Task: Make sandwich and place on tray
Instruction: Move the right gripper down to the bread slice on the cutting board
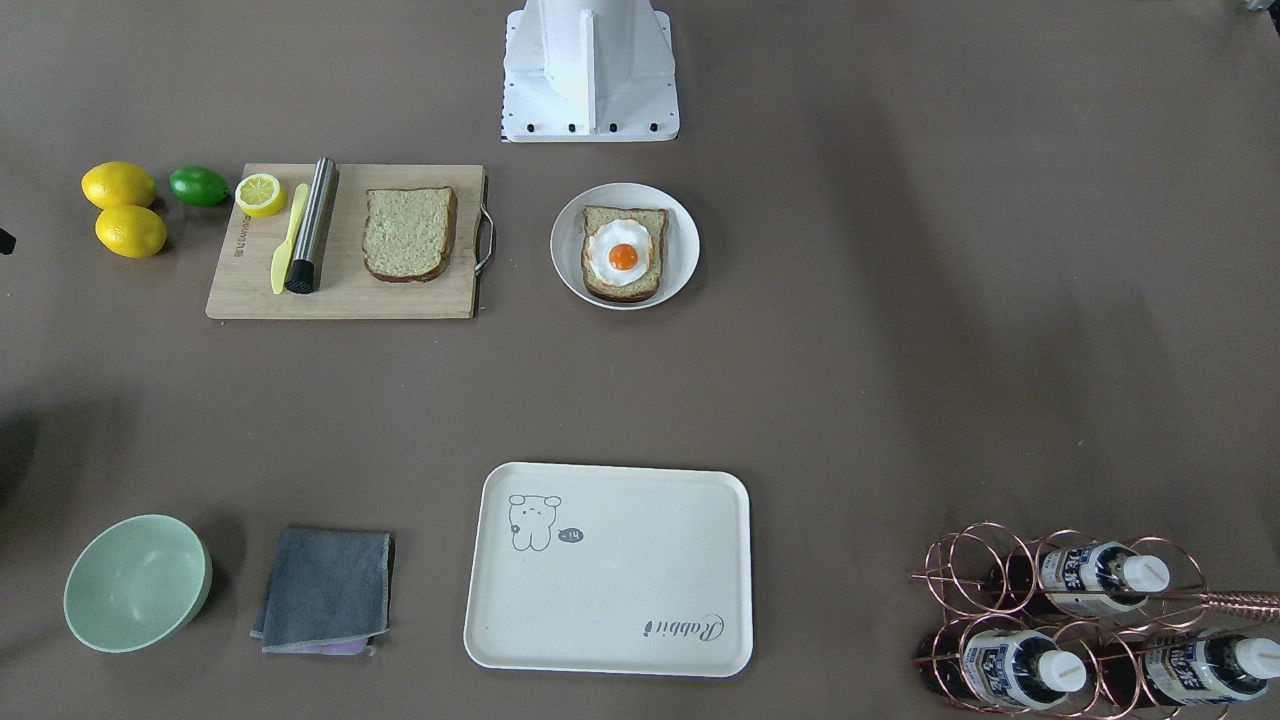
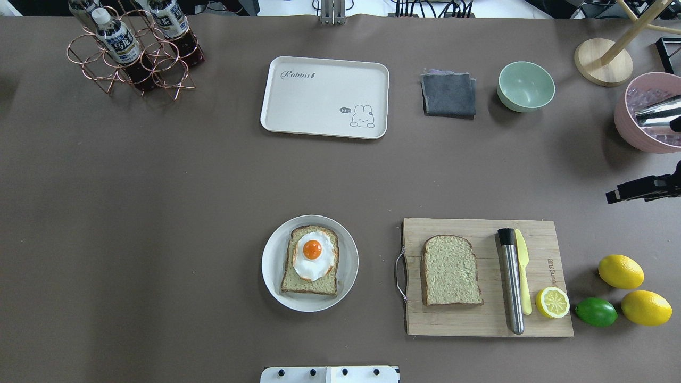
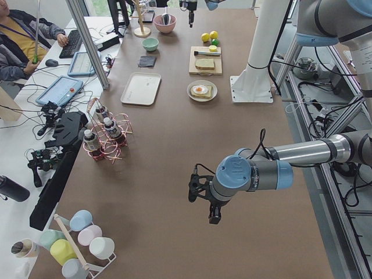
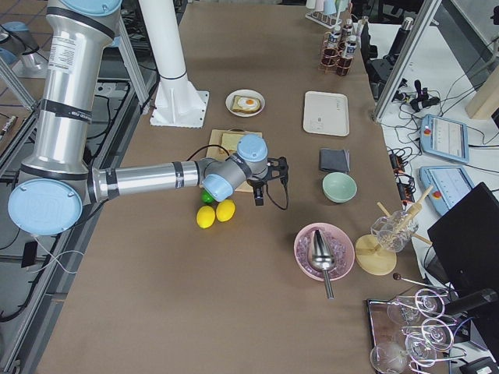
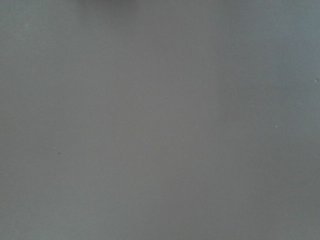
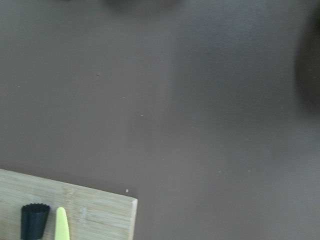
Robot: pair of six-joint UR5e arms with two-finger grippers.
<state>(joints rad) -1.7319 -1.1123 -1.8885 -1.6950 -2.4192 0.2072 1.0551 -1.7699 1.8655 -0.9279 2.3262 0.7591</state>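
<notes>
A robotics lab — operator [image 3: 20, 38] at keyboard [image 3: 72, 42], teach pendants [image 3: 60, 90], aluminium framing [image 3: 87, 43].

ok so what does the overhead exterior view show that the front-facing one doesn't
Only overhead: a pink bowl holding a metal scoop, and a round wooden stand base.
Only front-facing: the white pedestal rising over the robot's base; overhead catches only a strip of its base plate.
Both: the tray, the plate with egg on bread, the cutting board with the second slice, lemons, lime, green bowl, grey cloth and bottles.
</notes>
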